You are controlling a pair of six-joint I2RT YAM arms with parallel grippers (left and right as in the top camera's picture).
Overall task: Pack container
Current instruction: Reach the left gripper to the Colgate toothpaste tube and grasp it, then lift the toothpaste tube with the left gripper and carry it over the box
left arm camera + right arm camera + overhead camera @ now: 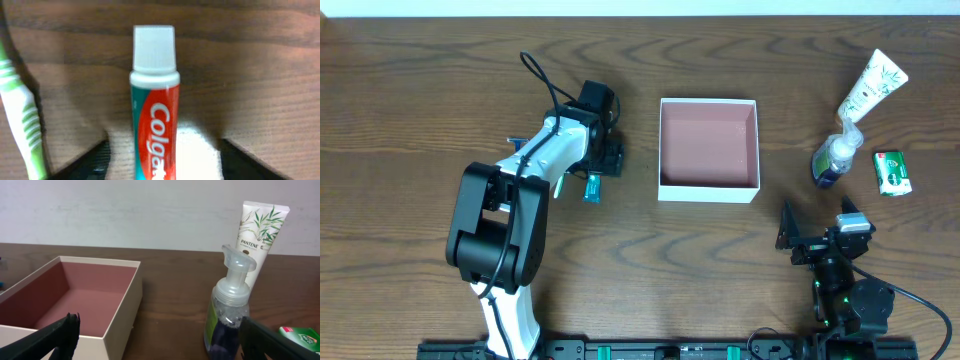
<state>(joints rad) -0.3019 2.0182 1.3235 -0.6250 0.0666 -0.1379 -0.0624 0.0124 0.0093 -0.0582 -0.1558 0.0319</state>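
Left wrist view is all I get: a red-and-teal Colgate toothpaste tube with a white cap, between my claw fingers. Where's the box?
Observer: The square white-walled box with a pink interior sits to the right of your left claw.
Operator: Anything packed yet?
Observer: Nothing; its pink floor is bare.
Operator: And the other arm?
Observer: The right claw is open and empty, raised beside the clear pump bottle of dark liquid.

Glossy plastic toothpaste tube (155, 125) lies on matt wood-grain table (260, 75).
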